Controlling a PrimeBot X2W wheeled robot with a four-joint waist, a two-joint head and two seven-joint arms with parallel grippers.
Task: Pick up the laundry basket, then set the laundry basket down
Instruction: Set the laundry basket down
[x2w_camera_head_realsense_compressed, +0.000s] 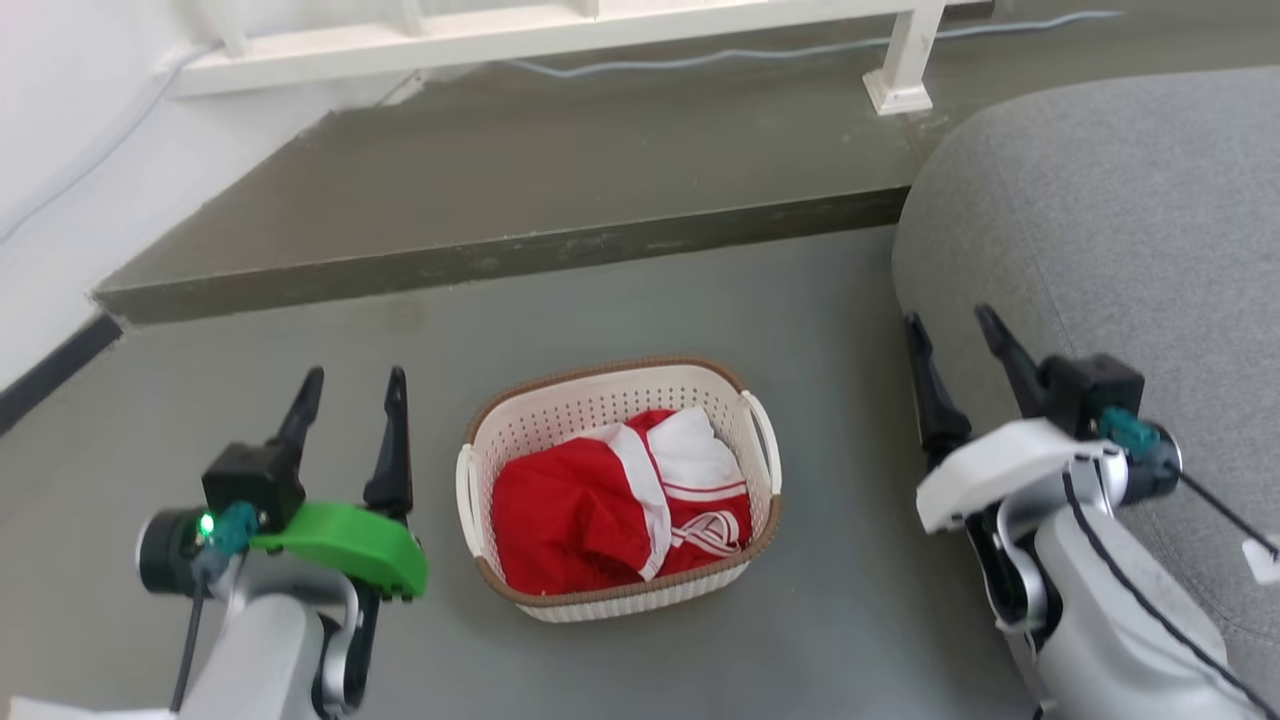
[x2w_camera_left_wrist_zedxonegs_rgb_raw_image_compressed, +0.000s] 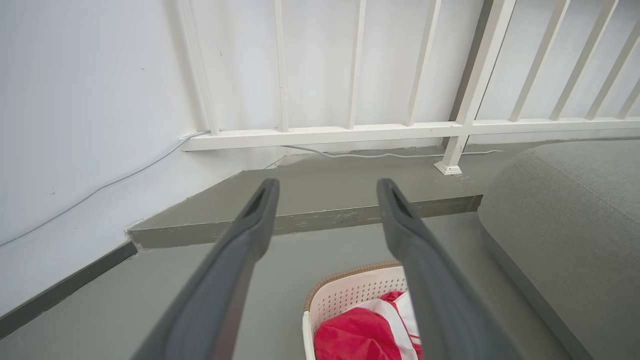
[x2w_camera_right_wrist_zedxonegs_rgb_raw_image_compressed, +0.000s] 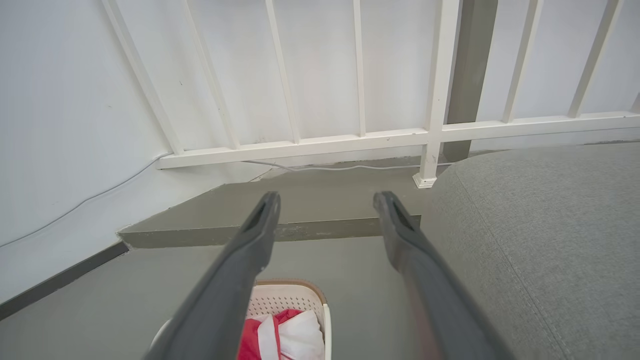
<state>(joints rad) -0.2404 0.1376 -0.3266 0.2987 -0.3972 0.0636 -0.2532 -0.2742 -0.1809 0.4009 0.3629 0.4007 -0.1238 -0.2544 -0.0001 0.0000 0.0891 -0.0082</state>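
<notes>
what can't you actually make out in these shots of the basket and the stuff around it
1. Head view: the floor of the laundry basket, and anything lying lower, is covered by the red and white garment.
2. Left wrist view: most of the basket is cut off by the bottom edge or behind a finger of the left gripper.
3. Head view: the grey upholstered seat runs off the right edge, so its full shape is unknown.

cream laundry basket, red-and-white clothes

You have nothing to read here: no lettering, label, brand, number or sign is legible in any view.
</notes>
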